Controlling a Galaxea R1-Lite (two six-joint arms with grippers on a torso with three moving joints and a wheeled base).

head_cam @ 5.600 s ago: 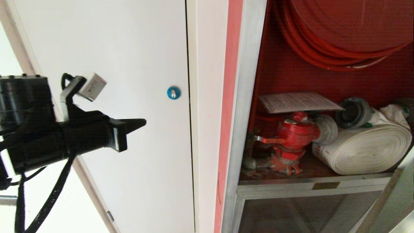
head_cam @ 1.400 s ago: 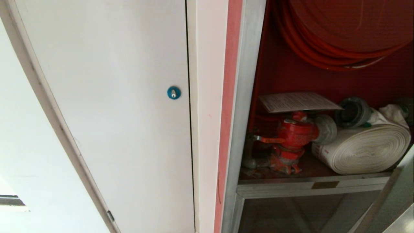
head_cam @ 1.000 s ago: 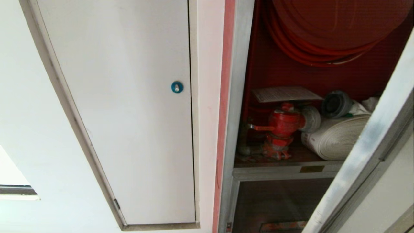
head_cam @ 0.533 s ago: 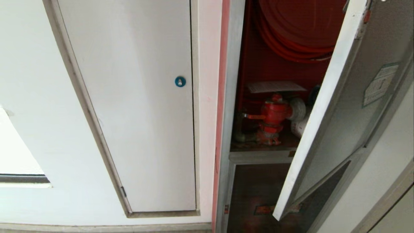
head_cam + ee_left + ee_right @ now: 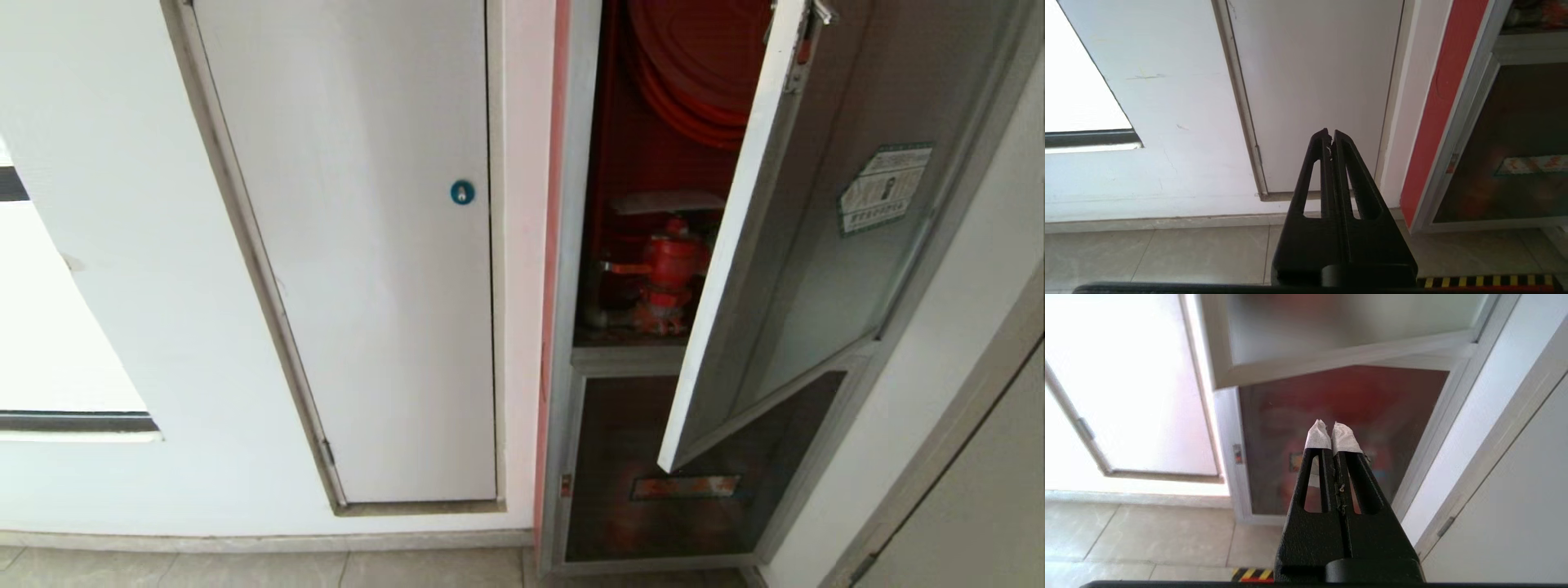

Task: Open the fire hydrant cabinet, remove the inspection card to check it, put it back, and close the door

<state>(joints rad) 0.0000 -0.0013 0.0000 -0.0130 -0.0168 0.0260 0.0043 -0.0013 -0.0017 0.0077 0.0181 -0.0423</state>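
The door (image 5: 816, 245) stands ajar before the fire hydrant cabinet (image 5: 584, 245); the inspection card (image 5: 665, 202) lies atop the red valve (image 5: 669, 265). Left gripper (image 5: 1330, 134) and right gripper (image 5: 1332, 426): fingers pressed together, empty.

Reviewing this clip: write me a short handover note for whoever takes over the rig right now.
Left gripper: shut, empty, parked low, facing the plain white door.
Right gripper: shut, empty, parked low in front of the lower glass panel.
Inspection card: lying flat on top of the red valve inside the fire hydrant cabinet.
Door: partly open, its free edge standing out from the frame; neither gripper touches it.
Done: the card is back in the cabinet.
Left: get the door fully shut against the frame.
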